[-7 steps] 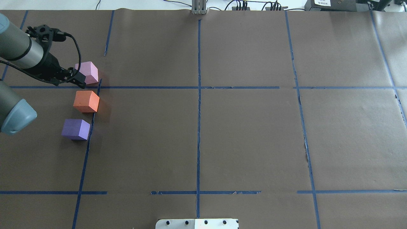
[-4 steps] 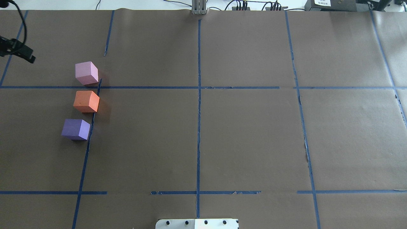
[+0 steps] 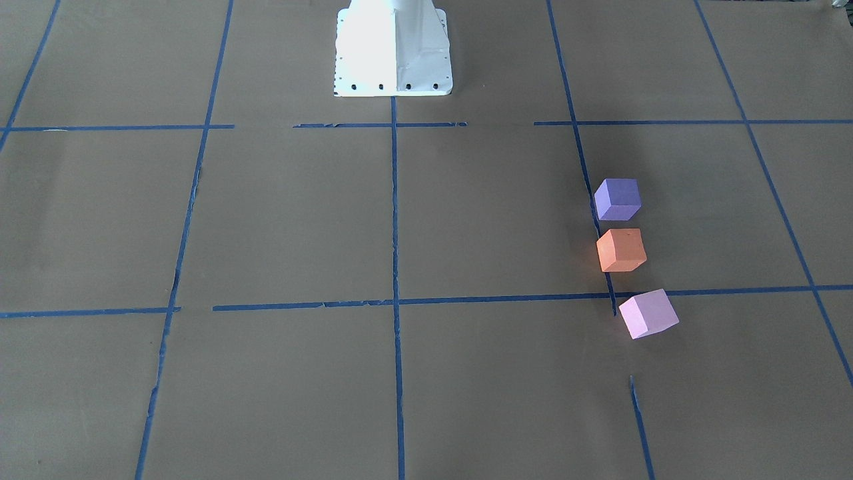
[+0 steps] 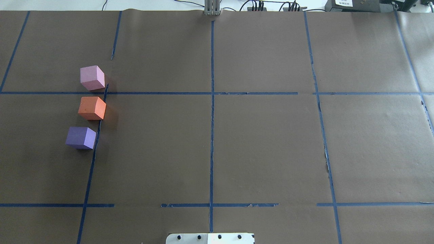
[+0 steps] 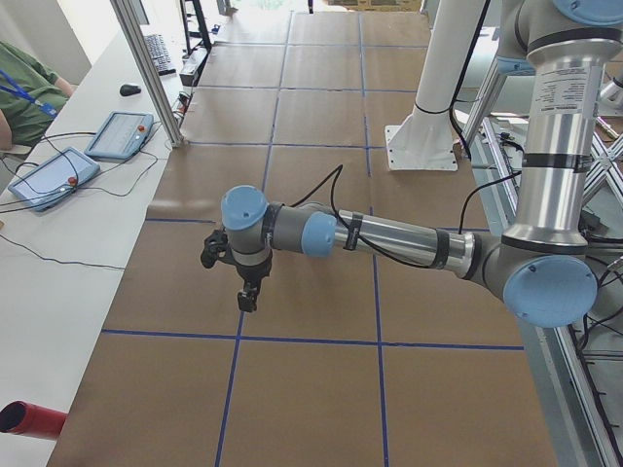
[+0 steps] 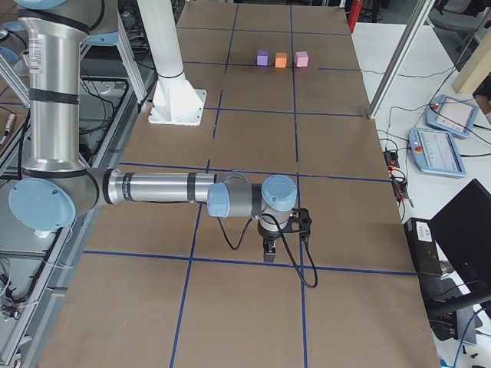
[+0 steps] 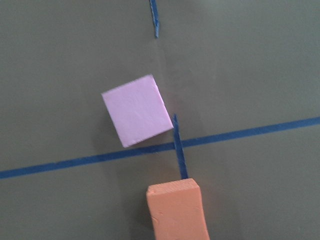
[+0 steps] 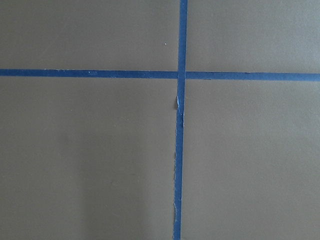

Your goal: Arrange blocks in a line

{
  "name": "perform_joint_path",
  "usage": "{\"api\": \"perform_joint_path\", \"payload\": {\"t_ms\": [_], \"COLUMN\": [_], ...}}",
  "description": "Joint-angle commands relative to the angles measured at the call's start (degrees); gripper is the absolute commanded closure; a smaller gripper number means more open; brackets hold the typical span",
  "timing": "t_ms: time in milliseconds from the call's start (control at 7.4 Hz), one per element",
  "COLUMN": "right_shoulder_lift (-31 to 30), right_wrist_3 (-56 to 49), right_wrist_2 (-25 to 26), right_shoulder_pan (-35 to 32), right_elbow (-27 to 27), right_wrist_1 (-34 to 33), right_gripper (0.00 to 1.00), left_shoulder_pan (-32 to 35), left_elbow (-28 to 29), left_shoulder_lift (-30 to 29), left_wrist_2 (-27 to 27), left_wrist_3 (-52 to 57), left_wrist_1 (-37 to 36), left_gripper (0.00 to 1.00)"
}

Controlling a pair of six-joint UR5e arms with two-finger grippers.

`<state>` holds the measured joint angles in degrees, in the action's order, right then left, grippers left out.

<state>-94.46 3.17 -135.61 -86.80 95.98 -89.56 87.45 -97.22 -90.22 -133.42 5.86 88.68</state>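
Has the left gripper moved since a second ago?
Yes. In the overhead view the left gripper was beside the pale pink foam cube; it has withdrawn leftward, out of that frame.

The left arm [image 5: 389, 236] lies stretched out low and nearly level over the brown-papered surface [image 5: 311, 389], from the robot's side towards the edge along the white bench [image 5: 58, 282]. At its end the left gripper [image 5: 248, 302] points straight down, near that edge and just above a blue tape line [image 5: 321, 341]. From here I can't tell whether its fingers are apart or together. A black cable [image 5: 321, 187] arcs from the wrist back to the forearm. Further along the robot's edge stands a white pedestal [image 5: 421, 144]. Two handheld control tablets [image 5: 119, 134] lie on the bench, and a person in green [image 5: 21, 80] sits by the far corner.
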Motion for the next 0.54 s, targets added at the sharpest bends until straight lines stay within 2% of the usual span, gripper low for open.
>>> {"api": "perform_joint_path", "payload": {"t_ms": [0,405], "right_shoulder_lift": [0.0,0.1], "right_wrist_3": [0.0,0.0], "right_wrist_2": [0.1,0.0], "right_shoulder_pan": [0.0,0.1], "right_elbow": [0.0,0.0], "right_wrist_1": [0.0,0.0], "right_gripper": [0.00,0.00], "left_shoulder_pan": [1.8,1.8], "left_elbow": [4.1,5.5], "left_shoulder_lift": [1.4,0.8], "left_wrist_2": [-0.2,-0.2], "left_wrist_3": [3.2,2.7], "left_wrist_1": [0.1,-0.3], "left_gripper": [0.00,0.00]}}
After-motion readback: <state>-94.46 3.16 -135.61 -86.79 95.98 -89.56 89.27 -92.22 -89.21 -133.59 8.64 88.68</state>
